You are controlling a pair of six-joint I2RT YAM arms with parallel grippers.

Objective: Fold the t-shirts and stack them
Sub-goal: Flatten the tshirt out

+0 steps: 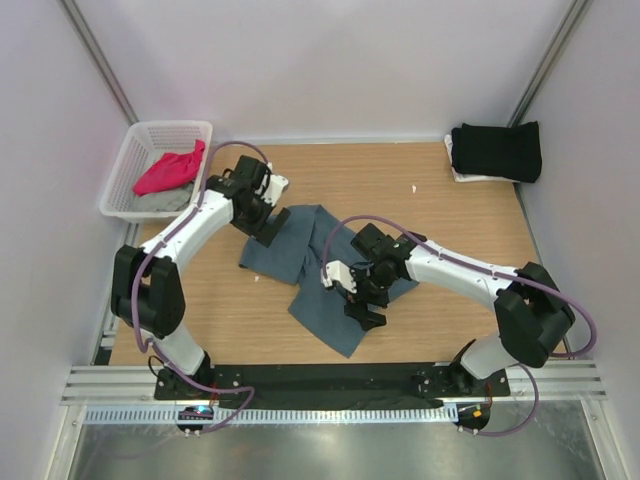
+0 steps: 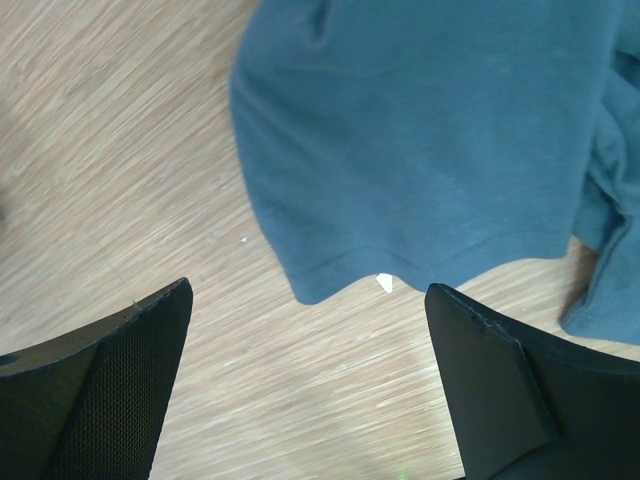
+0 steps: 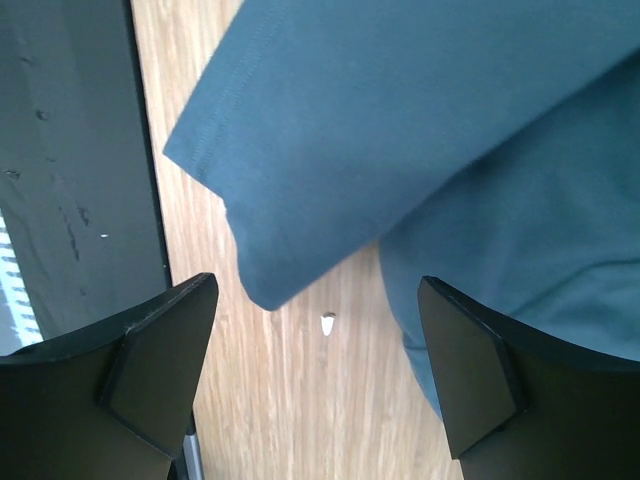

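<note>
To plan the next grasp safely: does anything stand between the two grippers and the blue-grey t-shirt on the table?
Nothing visible does. The left gripper and the right gripper both hang open over the blue-grey t-shirt. In the wrist views its cloth, the bare table, tiny white scraps and, in the right one, the black rail at the table's front edge show beneath them.

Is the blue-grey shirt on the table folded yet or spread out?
Spread out, not folded: the blue-grey shirt lies loose and rumpled across the table, with uneven edges and no squared layers.
</note>
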